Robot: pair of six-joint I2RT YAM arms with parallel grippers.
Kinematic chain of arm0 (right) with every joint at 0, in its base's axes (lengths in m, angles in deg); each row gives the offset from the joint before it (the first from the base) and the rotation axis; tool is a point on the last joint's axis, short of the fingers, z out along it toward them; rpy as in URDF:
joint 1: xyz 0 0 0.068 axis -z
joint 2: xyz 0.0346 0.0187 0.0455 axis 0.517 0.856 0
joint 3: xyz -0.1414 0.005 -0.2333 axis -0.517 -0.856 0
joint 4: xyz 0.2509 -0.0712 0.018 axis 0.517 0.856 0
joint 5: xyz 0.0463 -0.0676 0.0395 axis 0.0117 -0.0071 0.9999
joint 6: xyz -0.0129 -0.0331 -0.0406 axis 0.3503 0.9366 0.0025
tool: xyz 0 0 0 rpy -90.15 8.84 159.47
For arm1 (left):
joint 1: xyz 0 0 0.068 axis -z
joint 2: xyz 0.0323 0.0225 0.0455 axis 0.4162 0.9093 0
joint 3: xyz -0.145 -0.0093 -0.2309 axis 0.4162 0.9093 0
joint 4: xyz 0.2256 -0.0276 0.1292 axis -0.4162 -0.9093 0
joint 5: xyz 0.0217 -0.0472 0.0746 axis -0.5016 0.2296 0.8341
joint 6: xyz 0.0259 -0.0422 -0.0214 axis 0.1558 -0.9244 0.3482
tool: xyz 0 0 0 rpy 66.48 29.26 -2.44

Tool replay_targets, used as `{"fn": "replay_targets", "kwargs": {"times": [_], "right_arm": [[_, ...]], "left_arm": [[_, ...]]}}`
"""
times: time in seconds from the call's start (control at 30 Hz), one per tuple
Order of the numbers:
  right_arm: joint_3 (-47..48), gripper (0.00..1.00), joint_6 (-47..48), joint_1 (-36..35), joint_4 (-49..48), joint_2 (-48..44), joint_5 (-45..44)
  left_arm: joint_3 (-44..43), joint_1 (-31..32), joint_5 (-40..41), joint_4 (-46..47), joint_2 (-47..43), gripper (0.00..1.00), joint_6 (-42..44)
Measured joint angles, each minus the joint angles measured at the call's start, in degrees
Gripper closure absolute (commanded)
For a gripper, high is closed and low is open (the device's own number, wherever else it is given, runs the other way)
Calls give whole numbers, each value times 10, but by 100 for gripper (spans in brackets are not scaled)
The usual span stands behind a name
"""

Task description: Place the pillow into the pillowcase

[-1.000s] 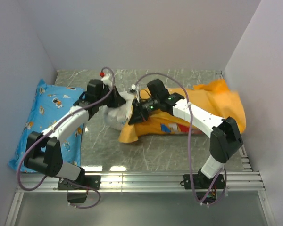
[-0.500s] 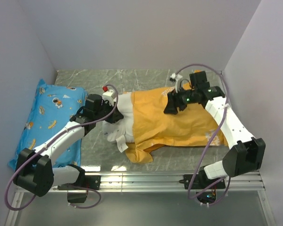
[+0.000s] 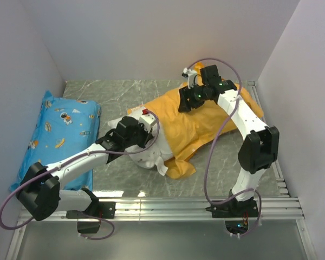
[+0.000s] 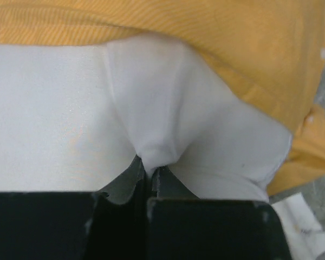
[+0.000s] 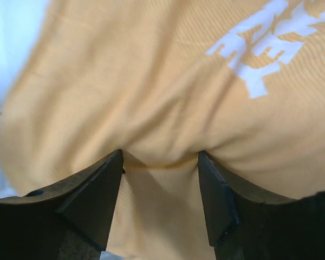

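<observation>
Counter (image 3: 119, 92), left side: blue cartoon-print pillow (image 3: 54, 130) lies along the left wall, no part of the job.

Left of centre: left pincer (image 4: 150, 174) clamped together on a pinched fold of the pillow (image 4: 54, 108), at its exposed near-left end. White cloth puckers up out of the closed jaws. Small tag (image 4: 306, 216) hangs out beside the mouth of the case.

Centre: pillowcase (image 3: 206, 122) drawn over most of the pillow. Its orange hem crosses just above the pinch in the left wrist view.

Right of centre: right pincer (image 5: 160, 162) over the far part of the case, jaws apart, orange cloth bulging up between them. Nothing gripped, as far as I can see.

Progress, my reading: bulk of the pillow is inside. Left to do: the white end and tag tucked in, the mouth pulled over them.

Room: open counter left of the pillow end and along the back wall. Right side tighter, the case reaching near the right wall. Loose orange corner trails toward the near edge.
</observation>
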Motion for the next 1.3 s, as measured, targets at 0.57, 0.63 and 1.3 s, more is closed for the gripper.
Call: {"fn": "replay_targets", "kwargs": {"times": [0.57, 0.63, 1.3], "right_arm": [[122, 25, -22, -206, -24, 58, -176], [127, 32, -23, -205, -22, 95, -208], [214, 100, -3, -214, 32, 118, -95]], "left_arm": [[-5, -90, -78, -90, -199, 29, -43], [-5, -139, -83, -103, -176, 27, -68], [-19, -286, -340, 62, 118, 100, -269]]}}
